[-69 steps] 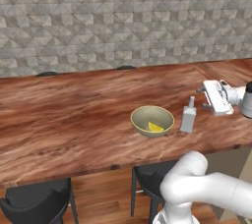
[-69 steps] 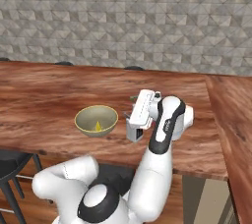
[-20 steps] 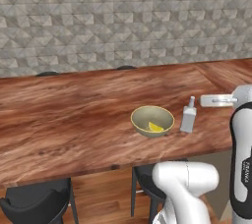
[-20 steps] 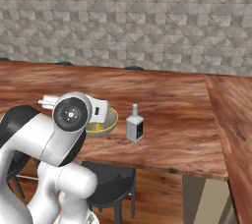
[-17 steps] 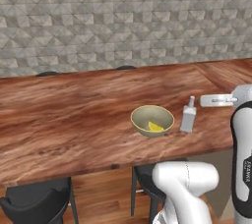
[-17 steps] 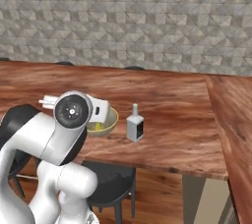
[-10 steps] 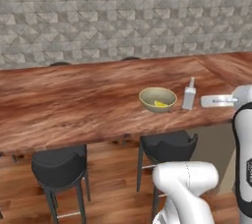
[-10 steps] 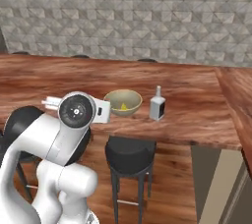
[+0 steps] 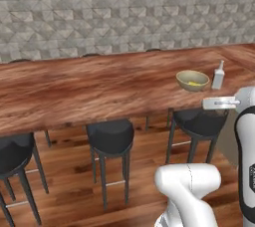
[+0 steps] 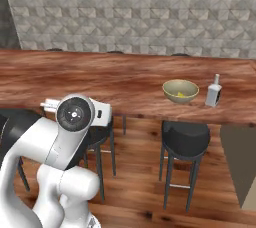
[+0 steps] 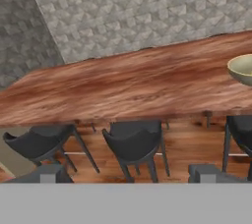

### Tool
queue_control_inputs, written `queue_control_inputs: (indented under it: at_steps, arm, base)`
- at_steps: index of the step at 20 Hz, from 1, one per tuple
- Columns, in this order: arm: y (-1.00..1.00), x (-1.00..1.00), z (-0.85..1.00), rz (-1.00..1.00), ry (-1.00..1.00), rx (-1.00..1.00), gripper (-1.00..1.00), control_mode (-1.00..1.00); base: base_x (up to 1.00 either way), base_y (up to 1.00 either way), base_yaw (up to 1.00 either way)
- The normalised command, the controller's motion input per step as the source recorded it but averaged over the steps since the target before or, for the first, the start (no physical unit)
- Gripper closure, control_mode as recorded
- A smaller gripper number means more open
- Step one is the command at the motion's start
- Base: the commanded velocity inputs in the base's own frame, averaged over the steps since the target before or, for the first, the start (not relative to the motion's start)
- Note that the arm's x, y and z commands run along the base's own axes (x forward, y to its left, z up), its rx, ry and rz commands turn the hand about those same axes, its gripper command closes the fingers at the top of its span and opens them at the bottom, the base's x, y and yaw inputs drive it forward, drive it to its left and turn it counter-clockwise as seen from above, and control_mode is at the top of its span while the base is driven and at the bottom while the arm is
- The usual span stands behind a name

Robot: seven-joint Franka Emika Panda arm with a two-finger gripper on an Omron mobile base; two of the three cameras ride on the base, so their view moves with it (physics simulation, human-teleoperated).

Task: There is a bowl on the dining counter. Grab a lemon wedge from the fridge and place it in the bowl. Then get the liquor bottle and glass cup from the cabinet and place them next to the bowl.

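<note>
An olive bowl (image 9: 192, 80) (image 10: 180, 91) sits on the wooden dining counter (image 9: 89, 89) (image 10: 75, 77) with a yellow lemon wedge (image 9: 196, 83) (image 10: 181, 93) inside. Just right of it stands the clear liquor bottle (image 9: 218, 75) (image 10: 213, 92), upright. My gripper (image 9: 205, 104) (image 10: 45, 104) (image 11: 127, 176) hangs in front of the counter's edge, away from both, pointing left along the counter. Its fingertips (image 11: 49, 174) stand wide apart and open, with nothing between them. The bowl's rim (image 11: 241, 68) shows at the right edge of the hand view. The glass cup is out of view.
Dark bar stools (image 9: 110, 134) (image 10: 185, 139) (image 11: 135, 142) stand in a row under the counter on a wooden floor (image 9: 69, 196). A grey patterned tile wall (image 9: 124, 12) runs behind the counter. The counter turns a corner at the far right (image 9: 244, 54).
The whole picture has shifted: the base has backed away from the counter, so the bowl and bottle look smaller and farther right. The arm keeps its pose, gripper still open.
</note>
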Motion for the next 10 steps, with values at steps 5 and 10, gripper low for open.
queue_control_inputs:
  at_steps: [5,10]
  arm:
    - [0.0,0.0,0.0,0.0,0.0,0.0,-1.0,1.0]
    - [0.0,0.0,0.0,0.0,0.0,0.0,-1.0,1.0]
  base:
    - [-0.23,1.0,-0.14]
    - [-0.1,1.0,-0.13]
